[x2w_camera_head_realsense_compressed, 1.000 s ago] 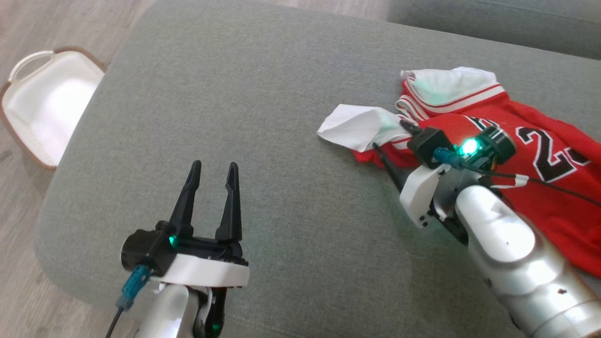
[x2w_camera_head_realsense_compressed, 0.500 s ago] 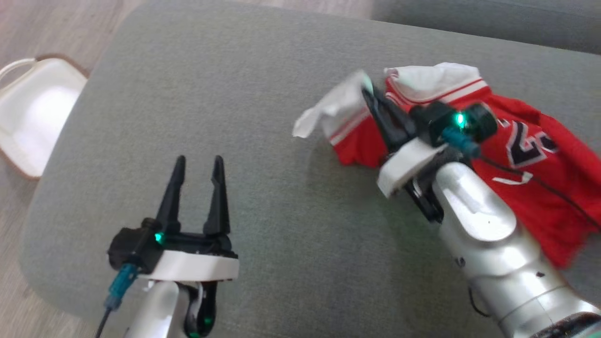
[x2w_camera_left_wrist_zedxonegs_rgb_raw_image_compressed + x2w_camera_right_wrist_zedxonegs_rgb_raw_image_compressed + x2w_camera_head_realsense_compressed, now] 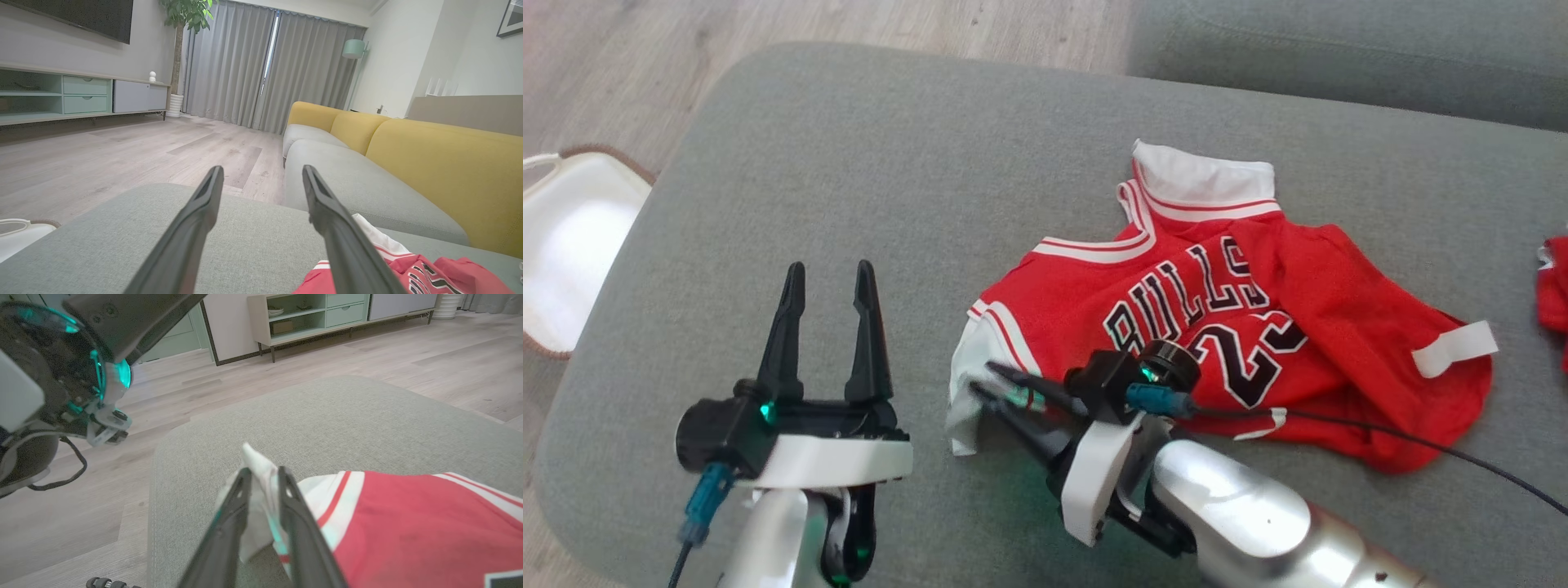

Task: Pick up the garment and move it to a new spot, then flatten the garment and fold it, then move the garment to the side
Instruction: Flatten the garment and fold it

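1. The jersey [image 3: 1217, 327] is lying print-up on the grey cushion [image 3: 890, 163], right of centre, with its collar toward the far side. Its near-left white corner is sitting between the jaws of the right gripper [image 3: 981, 376], which are standing almost closed but opening and letting go of that thin edge, so the cloth is liable to slip out under any pull
2. The left gripper [image 3: 830, 265] is hovering wide open and empty, just left of that corner; a reach inward is risking a knock between the two grippers
3. The jersey's right side is lying rumpled, so a fold made now would be trapping creases
4. The right arm's cable [image 3: 1421, 445] is trailing over the near hem and could be snagging it
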You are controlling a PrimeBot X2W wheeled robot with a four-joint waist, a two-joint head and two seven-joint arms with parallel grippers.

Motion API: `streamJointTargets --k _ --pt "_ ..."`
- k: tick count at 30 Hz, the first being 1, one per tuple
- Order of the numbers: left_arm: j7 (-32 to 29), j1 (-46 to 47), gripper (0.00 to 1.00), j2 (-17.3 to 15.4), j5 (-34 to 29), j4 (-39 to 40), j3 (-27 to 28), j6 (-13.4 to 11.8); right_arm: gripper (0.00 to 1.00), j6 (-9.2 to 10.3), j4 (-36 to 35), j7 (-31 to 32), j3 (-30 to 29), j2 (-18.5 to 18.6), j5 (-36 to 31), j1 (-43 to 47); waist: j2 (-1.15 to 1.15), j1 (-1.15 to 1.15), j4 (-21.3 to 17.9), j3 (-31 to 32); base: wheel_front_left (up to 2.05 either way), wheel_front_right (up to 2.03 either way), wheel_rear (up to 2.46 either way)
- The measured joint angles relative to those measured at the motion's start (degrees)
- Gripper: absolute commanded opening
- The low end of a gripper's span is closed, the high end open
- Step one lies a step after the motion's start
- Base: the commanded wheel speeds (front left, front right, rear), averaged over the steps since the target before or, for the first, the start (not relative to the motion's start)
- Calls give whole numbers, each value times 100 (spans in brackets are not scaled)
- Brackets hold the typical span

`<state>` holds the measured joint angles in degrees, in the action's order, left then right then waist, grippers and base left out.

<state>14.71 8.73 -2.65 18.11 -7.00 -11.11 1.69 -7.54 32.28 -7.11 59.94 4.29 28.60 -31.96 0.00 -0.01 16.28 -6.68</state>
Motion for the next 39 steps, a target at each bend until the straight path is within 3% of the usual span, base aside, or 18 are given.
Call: streamJointTargets --k 4,7,15,22,28,39 --pt "0 -89 100 -1 -4 0 18 4 100 0 178 -134 -179 -13 64 -64 0 0 -102 81 0 0 0" --pt "0 -123 100 -1 -22 4 26 10 100 0 242 -338 -649 20 34 -118 0 0 -220 136 0 0 0" --pt "0 -121 100 -1 -52 185 26 36 100 0 -221 -675 -3029 396 -804 -31 0 1 -657 234 0 0 0" --pt "0 -122 100 -1 -52 237 -10 85 100 0 -1232 -726 -4759 219 -1656 1333 0 1 -1057 221 0 0 0" --pt "0 -123 100 -1 -53 252 -34 135 100 0 -1746 -726 -5159 -40 -1860 2351 0 1 -1297 157 0 0 0" --pt "0 -114 100 -1 -114 243 -51 194 100 0 -2038 -724 -5192 -111 -1868 2439 0 1 -1338 14 0 0 0"
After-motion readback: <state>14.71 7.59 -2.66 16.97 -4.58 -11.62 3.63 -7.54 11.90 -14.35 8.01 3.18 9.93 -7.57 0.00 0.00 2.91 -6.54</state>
